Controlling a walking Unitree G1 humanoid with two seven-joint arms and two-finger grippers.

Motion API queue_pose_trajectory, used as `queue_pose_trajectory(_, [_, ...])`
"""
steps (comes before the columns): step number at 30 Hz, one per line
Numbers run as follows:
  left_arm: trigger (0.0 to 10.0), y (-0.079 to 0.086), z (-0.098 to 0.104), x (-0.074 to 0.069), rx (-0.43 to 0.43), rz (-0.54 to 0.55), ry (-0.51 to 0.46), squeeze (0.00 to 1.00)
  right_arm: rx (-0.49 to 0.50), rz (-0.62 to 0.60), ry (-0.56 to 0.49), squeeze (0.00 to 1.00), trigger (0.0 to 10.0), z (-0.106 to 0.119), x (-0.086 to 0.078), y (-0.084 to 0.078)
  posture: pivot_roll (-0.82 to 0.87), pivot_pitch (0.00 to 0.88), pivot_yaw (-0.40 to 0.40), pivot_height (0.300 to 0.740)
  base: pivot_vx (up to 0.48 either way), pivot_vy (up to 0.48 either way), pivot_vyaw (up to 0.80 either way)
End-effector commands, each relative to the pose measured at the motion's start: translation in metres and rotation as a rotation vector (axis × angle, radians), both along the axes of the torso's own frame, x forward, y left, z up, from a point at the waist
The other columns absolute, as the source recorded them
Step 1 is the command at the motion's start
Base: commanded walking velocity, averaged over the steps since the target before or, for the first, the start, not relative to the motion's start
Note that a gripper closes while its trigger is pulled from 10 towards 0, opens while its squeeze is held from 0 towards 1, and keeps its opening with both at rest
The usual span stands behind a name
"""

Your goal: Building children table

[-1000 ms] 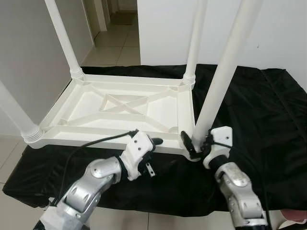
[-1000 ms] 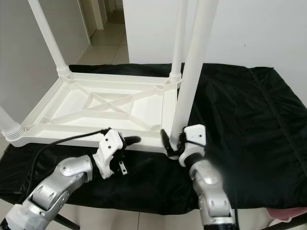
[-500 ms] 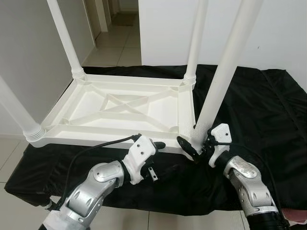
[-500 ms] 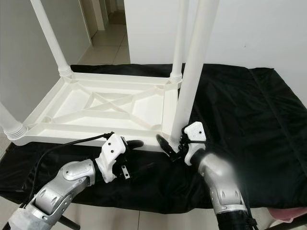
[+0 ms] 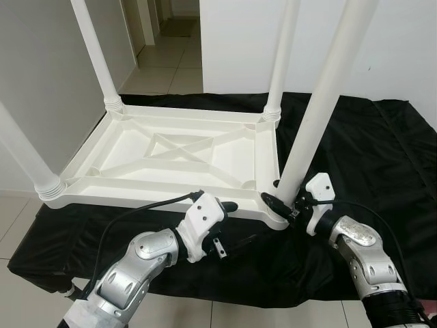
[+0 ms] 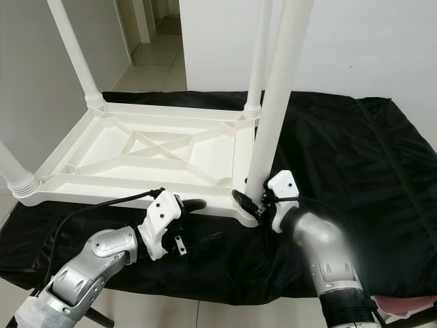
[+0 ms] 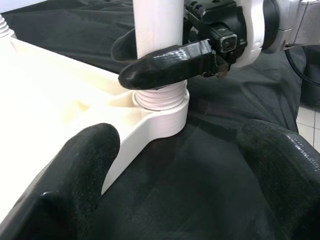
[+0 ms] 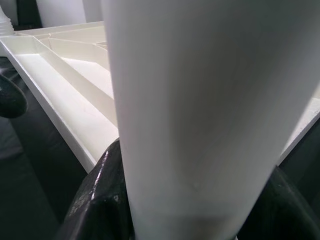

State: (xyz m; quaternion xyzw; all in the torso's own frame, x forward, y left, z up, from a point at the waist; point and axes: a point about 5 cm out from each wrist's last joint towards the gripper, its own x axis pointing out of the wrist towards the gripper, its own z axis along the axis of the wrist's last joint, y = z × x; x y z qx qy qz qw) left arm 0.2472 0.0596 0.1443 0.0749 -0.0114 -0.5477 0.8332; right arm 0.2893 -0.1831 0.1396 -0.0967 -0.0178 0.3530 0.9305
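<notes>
White plastic makes up the child's table top (image 5: 171,160), which lies upside down on a black cloth (image 5: 362,150) with three legs already standing in its corners. The fourth leg (image 5: 321,102) stands in the near corner socket (image 7: 162,107) of that top, slightly tilted, and the right end effector (image 5: 283,205) clamps it just above the ribbed collar, one black finger (image 7: 167,65) on each side. The left end effector (image 5: 225,222) hovers just in front of the top's near rim, its fingers spread and holding nothing. The step in hand looks like seating this last leg: it probably wants to be brought upright over the socket and pressed or turned straight down, while the left arm steadies the rim so the top does not slide on the cloth. The cloth covers a low surface beside a white wall (image 5: 239,41), and beyond the top a tiled floor (image 5: 164,65) runs into a hallway.
</notes>
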Motion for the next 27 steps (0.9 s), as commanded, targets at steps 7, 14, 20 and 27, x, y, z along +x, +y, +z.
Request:
queue_pose_trajectory(7, [10.0,0.0,0.0,0.001,0.01,-0.01,-0.018,0.0,0.022,0.001,0.087,0.0,10.0,-0.014,-0.01,0.003,-0.1,0.012,0.047,0.74,0.0,0.0,0.0])
queue_pose_trajectory(14, [10.0,-0.001,0.002,0.002,0.001,-0.011,-0.017,0.0,0.127,-0.069,0.1,0.0,10.0,-0.01,-0.012,0.008,-0.1,0.013,0.05,0.74,0.0,0.0,0.0])
queue_pose_trajectory(20, [10.0,0.003,-0.001,0.0,0.022,-0.012,-0.015,0.0,0.174,-0.205,0.079,0.0,10.0,-0.005,-0.014,0.02,-0.09,0.024,0.047,0.74,0.0,0.0,0.0])
queue_pose_trajectory(27, [10.0,0.004,0.001,0.002,0.013,0.005,-0.022,0.0,0.165,-0.343,0.053,0.0,10.0,-0.002,-0.015,0.033,-0.08,0.027,0.036,0.74,0.0,0.0,0.0])
